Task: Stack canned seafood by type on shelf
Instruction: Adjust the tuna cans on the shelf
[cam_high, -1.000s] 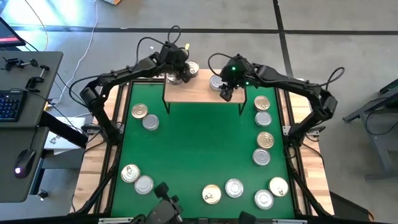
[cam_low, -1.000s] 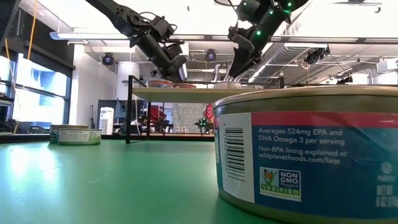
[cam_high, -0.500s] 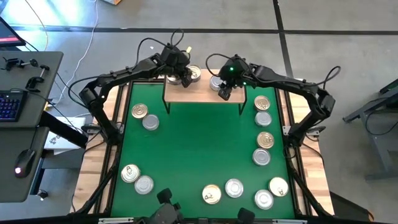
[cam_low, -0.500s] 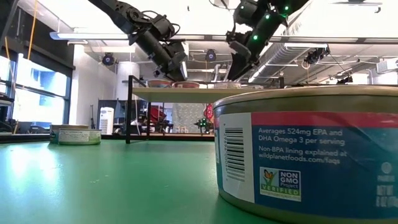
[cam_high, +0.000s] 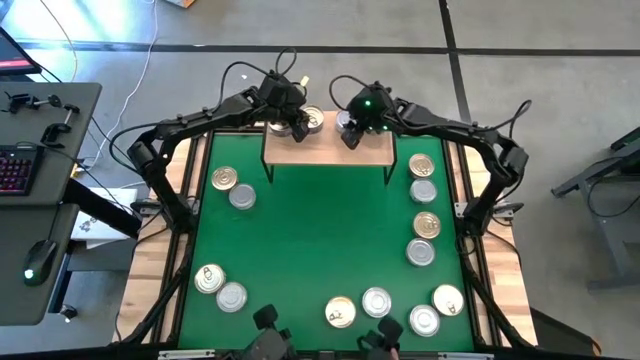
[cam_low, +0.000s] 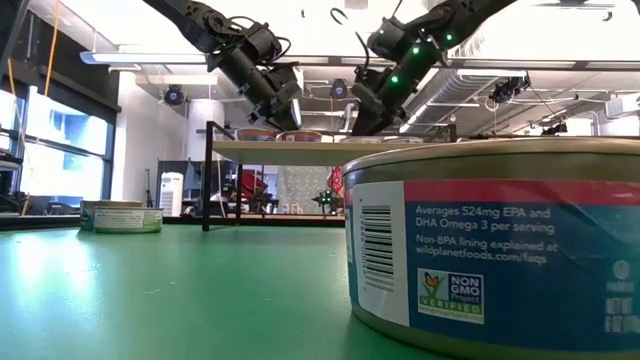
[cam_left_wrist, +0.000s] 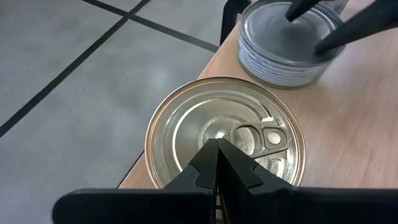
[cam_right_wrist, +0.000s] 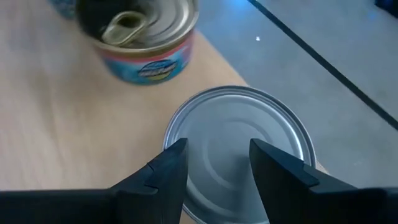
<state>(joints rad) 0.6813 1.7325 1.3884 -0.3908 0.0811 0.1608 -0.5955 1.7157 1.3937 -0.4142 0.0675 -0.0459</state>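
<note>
From above, we see the shelf (cam_high: 330, 150) at the top middle of the green surface (cam_high: 320, 240). Our left gripper (cam_high: 297, 126) and right gripper (cam_high: 349, 135) both hover over its back edge. Many tins (cam_high: 425, 224) wait along the right, left and bottom of the surface.

From low down, both arms reach to the shelf (cam_low: 290, 148) in the upper middle.

In the left wrist view, our jaws are clenched tight over a gold tin (cam_left_wrist: 225, 135) in the middle.

In the right wrist view, our jaws stand apart over a silver tin (cam_right_wrist: 242, 149) at the lower right, close to the shelf's edge. We should grip it gently and keep gold with gold.
</note>
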